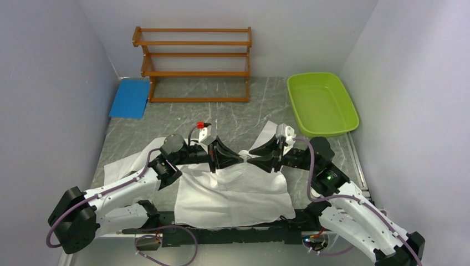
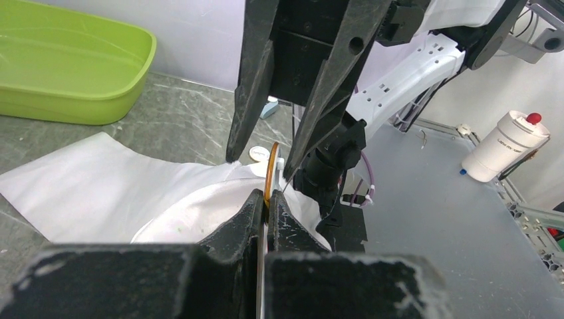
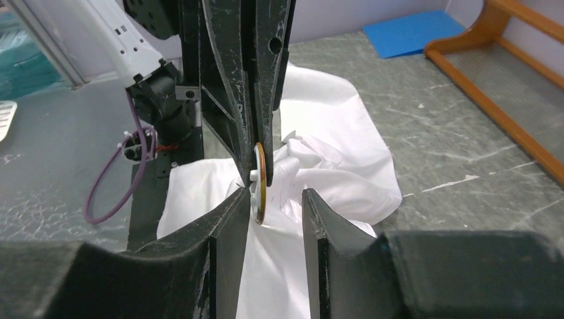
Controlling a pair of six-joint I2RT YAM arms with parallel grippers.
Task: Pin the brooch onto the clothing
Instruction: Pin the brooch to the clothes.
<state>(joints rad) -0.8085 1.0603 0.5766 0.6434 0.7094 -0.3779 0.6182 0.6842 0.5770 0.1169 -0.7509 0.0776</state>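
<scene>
The clothing (image 1: 233, 191), a white crumply shirt, lies spread on the grey table between both arms, bunched up below where the grippers meet. The brooch (image 3: 261, 185), a small round disc with an orange rim, stands on edge in the air, well above the fabric. My left gripper (image 2: 267, 199) is shut on the brooch (image 2: 271, 166), pinching its edge. My right gripper (image 3: 276, 203) faces it, open, with the disc just inside its left finger (image 3: 229, 219). From above, the left gripper (image 1: 235, 158) and the right gripper (image 1: 254, 158) meet tip to tip.
A green tub (image 1: 322, 103) sits at the back right, a wooden rack (image 1: 194, 64) at the back, and a blue pad (image 1: 130, 98) at the back left. A white bottle with a red cap (image 2: 507, 145) stands off the table's near side.
</scene>
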